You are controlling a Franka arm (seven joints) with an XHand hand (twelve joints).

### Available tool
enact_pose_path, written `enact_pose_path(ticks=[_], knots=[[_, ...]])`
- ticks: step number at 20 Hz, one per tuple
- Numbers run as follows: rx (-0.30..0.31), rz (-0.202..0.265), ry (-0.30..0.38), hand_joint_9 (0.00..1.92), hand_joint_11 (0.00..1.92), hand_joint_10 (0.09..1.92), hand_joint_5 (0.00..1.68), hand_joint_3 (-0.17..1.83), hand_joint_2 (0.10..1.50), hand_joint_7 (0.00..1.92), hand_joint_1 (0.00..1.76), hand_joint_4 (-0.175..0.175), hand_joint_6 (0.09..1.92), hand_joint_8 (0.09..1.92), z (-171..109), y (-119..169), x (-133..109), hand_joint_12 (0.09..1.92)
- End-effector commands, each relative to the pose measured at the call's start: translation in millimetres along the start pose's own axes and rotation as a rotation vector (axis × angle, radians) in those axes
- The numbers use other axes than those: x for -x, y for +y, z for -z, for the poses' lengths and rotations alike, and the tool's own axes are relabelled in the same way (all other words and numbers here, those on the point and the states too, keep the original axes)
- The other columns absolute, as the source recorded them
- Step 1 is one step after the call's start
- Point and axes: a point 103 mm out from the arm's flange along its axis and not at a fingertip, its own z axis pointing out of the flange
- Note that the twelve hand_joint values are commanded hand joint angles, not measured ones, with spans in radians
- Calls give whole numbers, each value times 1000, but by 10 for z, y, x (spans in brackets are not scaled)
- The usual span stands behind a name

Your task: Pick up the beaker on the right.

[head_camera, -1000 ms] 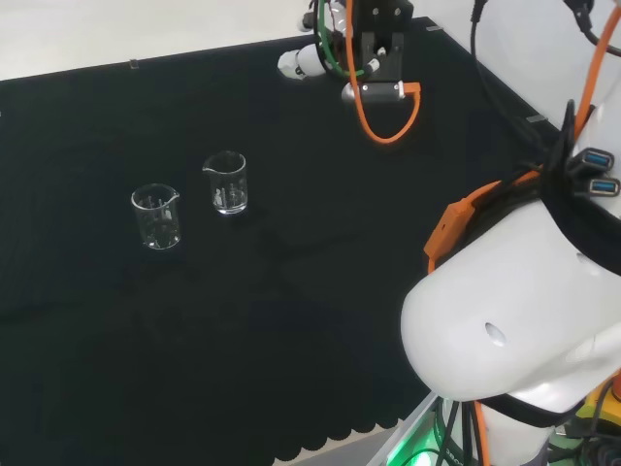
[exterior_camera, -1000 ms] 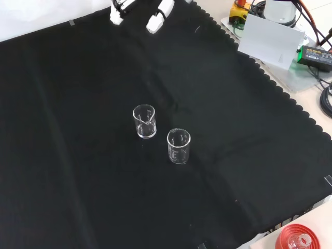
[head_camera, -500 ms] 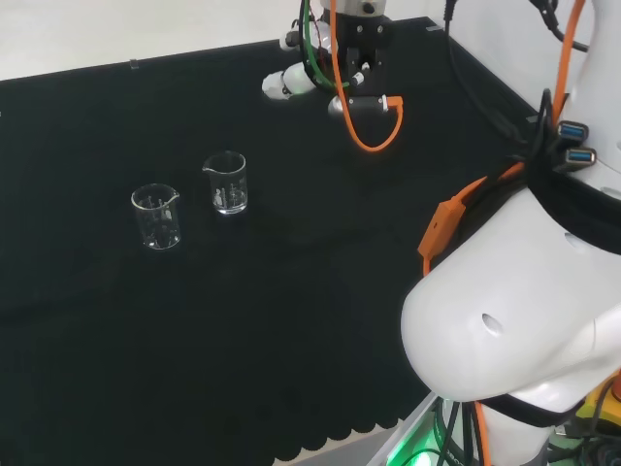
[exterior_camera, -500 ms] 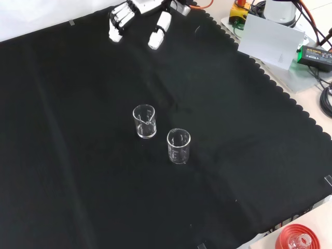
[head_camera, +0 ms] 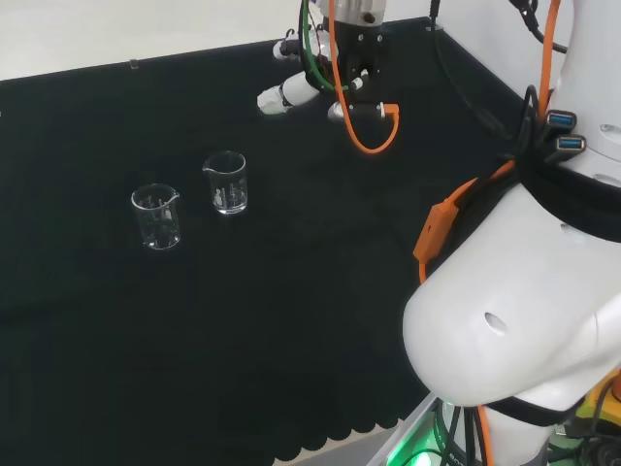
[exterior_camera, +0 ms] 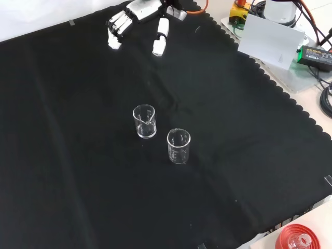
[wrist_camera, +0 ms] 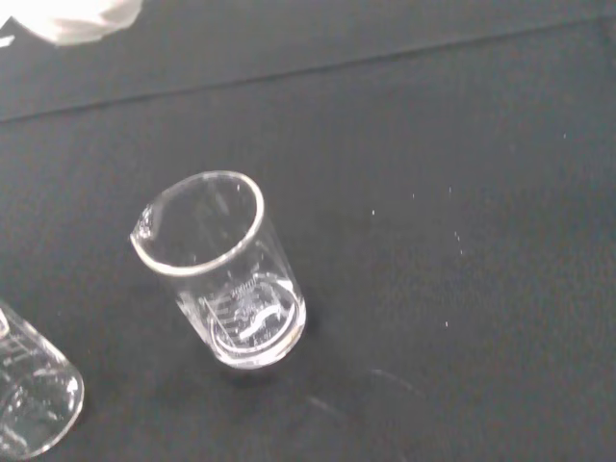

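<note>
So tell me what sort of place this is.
Probably a robotics lab set up for a glassware test: two clear beakers stand on a bench under black cloth, a robot hand hangs over its far edge, and a power supply with cables lies beside it.

The white arm [head_camera: 514, 320] reaches out across the black cloth, its robot hand [exterior_camera: 136, 21] hanging above the surface with fingers [exterior_camera: 115, 32] bent and side by side, thumb [exterior_camera: 160, 41] apart, holding nothing
</note>
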Motion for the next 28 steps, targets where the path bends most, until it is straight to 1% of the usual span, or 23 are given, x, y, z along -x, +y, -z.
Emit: enact_pose_path(ticks=[1,5,14,20,22,25,28], knots=[[-18,95,81,278,0,699,318,603,703,182,703,-78,87,632,-393,239,34,1120],[-28,125,123,305,0,702,316,623,654,197,718,-77,87,637,-534,321,62,1141],[-26,171,154,328,0,701,319,641,611,212,724,-77,87,641,-736,467,32,1191],[-37,192,204,343,0,703,324,643,585,241,736,-77,87,652,-919,557,72,1213],[-34,197,198,357,0,705,340,646,566,259,764,-79,87,659,-963,572,80,1235],[-50,200,223,388,0,703,363,668,541,299,818,-81,87,667,-1036,603,114,1276],[-64,190,265,405,0,693,372,715,513,316,850,-81,87,664,-1114,633,172,1299]])
